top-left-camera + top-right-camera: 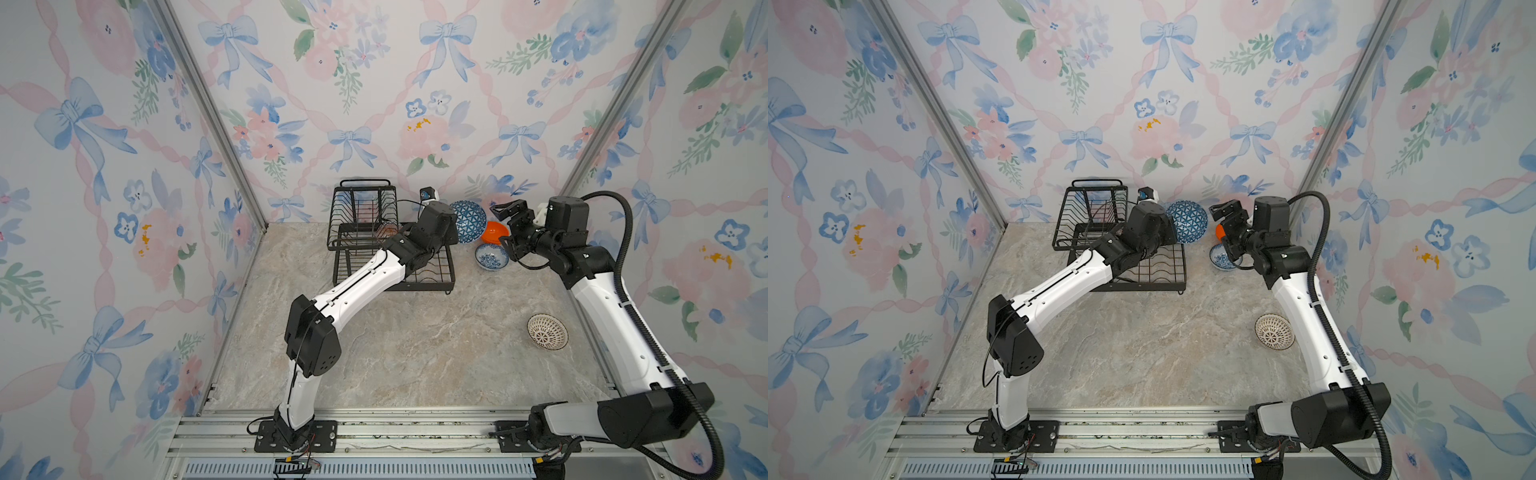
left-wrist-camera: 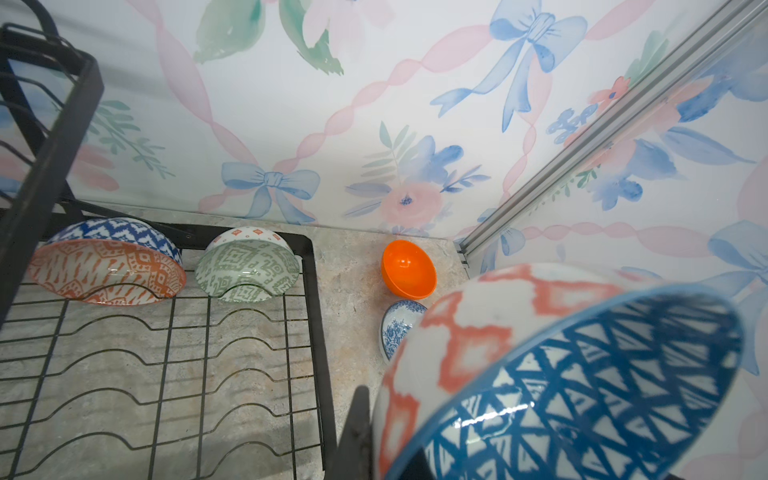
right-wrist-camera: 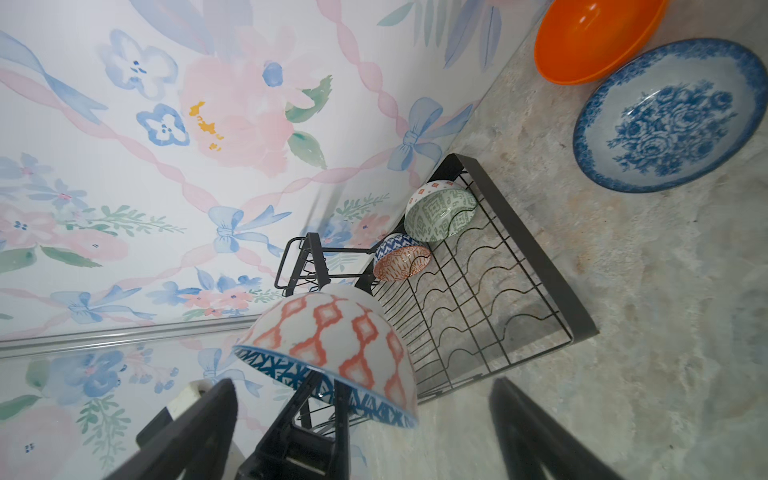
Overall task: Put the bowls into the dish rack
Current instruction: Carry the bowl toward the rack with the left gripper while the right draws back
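**Left gripper** [image 3: 322, 409]: clamped shut on rim of round ceramic bowl with dark-blue triangle lattice inside and orange diamonds on white outside [image 1: 468, 220]. Carried aloft on edge, mouth sideways, just beside right end of black wire two-tier dish rack [image 2: 319, 324]. Presumably tilted that way so as to pass to the right gripper.

**Right gripper** [image 1: 509, 226]: jaws spread wide, empty, hanging near two loose bowls. Probably poised to take the held bowl from the left gripper.

**In rack**, back row of base, propped on edge side by side between dividers:
- bowl with orange pattern inside and blue zigzag outside [image 2: 108, 270]
- bowl with grey-green pattern inside [image 2: 247, 266]

Nearer divider rows vacant.

**On marbled tabletop** [image 1: 415, 353], right of rack by back wall:
- plain glossy orange bowl [image 2: 409, 270]
- shallow white bowl with blue roses [image 3: 665, 116], close beside it

**Well apart**, near right arm:
- white bowl with dark lattice [image 1: 547, 331], sitting upright
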### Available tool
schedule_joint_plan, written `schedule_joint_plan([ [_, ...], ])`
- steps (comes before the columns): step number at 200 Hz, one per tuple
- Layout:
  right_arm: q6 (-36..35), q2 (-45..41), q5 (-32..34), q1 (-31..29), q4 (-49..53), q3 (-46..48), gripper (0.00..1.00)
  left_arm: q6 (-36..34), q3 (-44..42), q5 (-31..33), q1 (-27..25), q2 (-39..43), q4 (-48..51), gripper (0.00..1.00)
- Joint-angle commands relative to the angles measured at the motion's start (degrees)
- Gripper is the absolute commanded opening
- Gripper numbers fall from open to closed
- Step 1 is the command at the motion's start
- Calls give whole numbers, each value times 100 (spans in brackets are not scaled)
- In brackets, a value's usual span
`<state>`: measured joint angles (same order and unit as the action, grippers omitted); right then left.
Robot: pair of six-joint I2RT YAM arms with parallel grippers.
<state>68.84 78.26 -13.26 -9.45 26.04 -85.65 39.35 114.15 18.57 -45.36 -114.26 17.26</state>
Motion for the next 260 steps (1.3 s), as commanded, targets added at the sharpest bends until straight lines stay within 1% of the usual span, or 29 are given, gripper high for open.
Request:
schedule_joint_plan([
  [1,652,-82,77,-149,-363,-298,97,-376,-145,416,-25,-60,-774,0],
  [35,1059,-68,242,-345,-555,-335,97,-830,-460,725,-42,-12,-1495,0],
  [48,1258,-10,242,-408,-763,-310,97,-1072,-728,845,-68,62,-1961,0],
  [77,1549,249,263,-557,-1038,-406,97,-1349,-1342,989,-125,265,-2912,0],
  [107,2195,486,351,-669,-1661,-223,97,-1456,-1575,1147,-213,326,-3152,0],
  [121,2461,651,346,-736,-1794,-237,97,-1466,-1774,1204,-243,398,-3390,0],
  [132,2558,730,390,-784,-1801,-255,97,-1481,-1851,1266,-258,432,-3460,0],
  [141,2620,776,452,-849,-1797,-258,100,-1543,-1858,1309,-279,443,-3484,0],
  [155,2681,819,564,-921,-1790,-249,99,-1612,-1863,1351,-296,447,-3522,0],
  [170,2749,866,664,-972,-1787,-235,90,-1624,-1896,1415,-312,476,-3537,0],
  [181,2842,892,706,-996,-1789,-190,86,-1648,-1944,1467,-329,501,-3587,0],
  [195,2958,906,762,-997,-1857,-109,72,-1693,-1983,1532,-349,542,-3639,0],
  [220,2935,888,947,-997,-1823,-65,52,-1744,-2010,1565,-354,571,-3634,0],
  [232,2899,901,943,-981,-1771,-92,46,-1756,-2033,1606,-363,594,-3638,0],
  [260,2960,936,932,-973,-1834,-35,40,-1784,-2063,1632,-374,645,-3657,0],
])
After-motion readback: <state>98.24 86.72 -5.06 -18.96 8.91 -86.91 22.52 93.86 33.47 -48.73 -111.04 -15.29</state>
